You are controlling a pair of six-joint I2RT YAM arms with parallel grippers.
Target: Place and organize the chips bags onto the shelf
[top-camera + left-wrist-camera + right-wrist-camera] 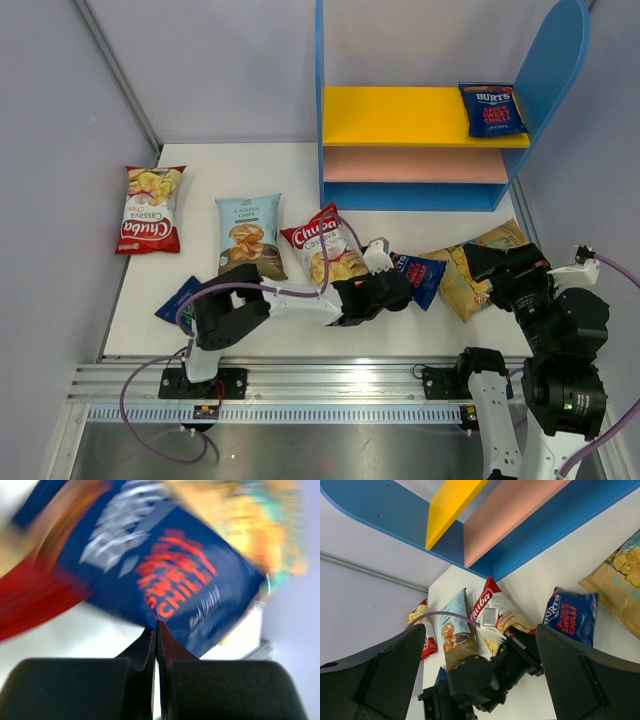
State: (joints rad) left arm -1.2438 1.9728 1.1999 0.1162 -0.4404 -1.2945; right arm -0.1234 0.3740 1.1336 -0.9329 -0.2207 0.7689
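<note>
Reaching across toward the front right of the surface [300, 160], the left tool [156, 630] has its fingers pressed together on the lower edge of a dark blue Burts bag [422, 275]. That bag sits between the nearer Chuba bag [328, 245] and the tan-gold bag [470, 285], and it is blurred in the left wrist view. The right tool [480, 630] hangs over the tan-gold bag near the right edge, with its fingers spread wide apart and nothing between them.

The shelf [420, 195] stands at the back right corner. A second Burts bag [492, 108] lies flat on its yellow upper board, at the right end.

The other Chuba bag [150, 210] lies by the left edge, with the light blue and brown bag [248, 235] beside it toward the middle. A third Burts bag [178, 302] peeks out from under the left arm near the front left corner.
</note>
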